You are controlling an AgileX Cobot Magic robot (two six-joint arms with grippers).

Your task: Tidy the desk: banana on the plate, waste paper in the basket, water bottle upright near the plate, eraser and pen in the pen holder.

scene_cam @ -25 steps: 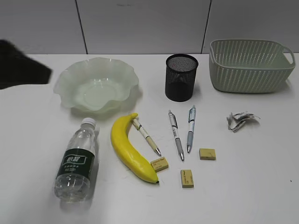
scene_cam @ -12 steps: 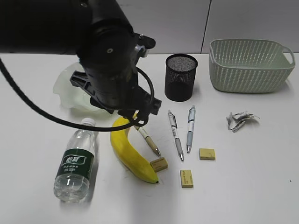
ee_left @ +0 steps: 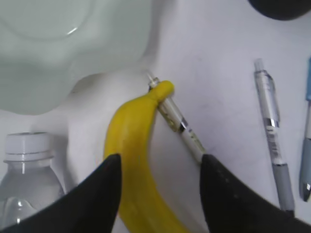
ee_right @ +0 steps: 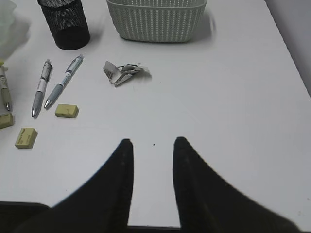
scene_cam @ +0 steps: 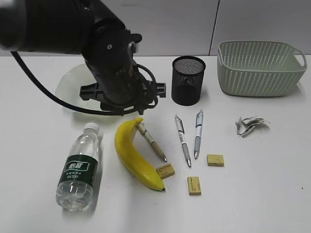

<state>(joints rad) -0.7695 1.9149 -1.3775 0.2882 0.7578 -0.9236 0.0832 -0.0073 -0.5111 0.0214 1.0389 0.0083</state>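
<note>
The yellow banana (scene_cam: 137, 158) lies on the white desk (scene_cam: 272, 184) with a cream pen (scene_cam: 152, 142) against its stem. My left gripper (ee_left: 160, 158) hangs open just above the banana's (ee_left: 132, 141) upper half, holding nothing. Behind it, my left arm covers most of the pale green plate (scene_cam: 65, 87). The water bottle (scene_cam: 79, 167) lies on its side left of the banana. Two more pens (scene_cam: 182, 141) and three erasers (scene_cam: 215, 160) lie right of it. The pen holder (scene_cam: 188, 80), basket (scene_cam: 260, 68) and waste paper (scene_cam: 250, 124) sit further right. My right gripper (ee_right: 153, 141) is open over bare desk.
The left arm (scene_cam: 112, 68) and its cable loom over the plate and the back left of the desk. A tiled wall runs behind the desk. In the right wrist view the desk's right edge (ee_right: 291, 58) is near the basket (ee_right: 155, 19).
My left arm has swung in from the left and now hovers over the banana's stem end, and its jaws have widened. Objects and the right gripper have not moved.
</note>
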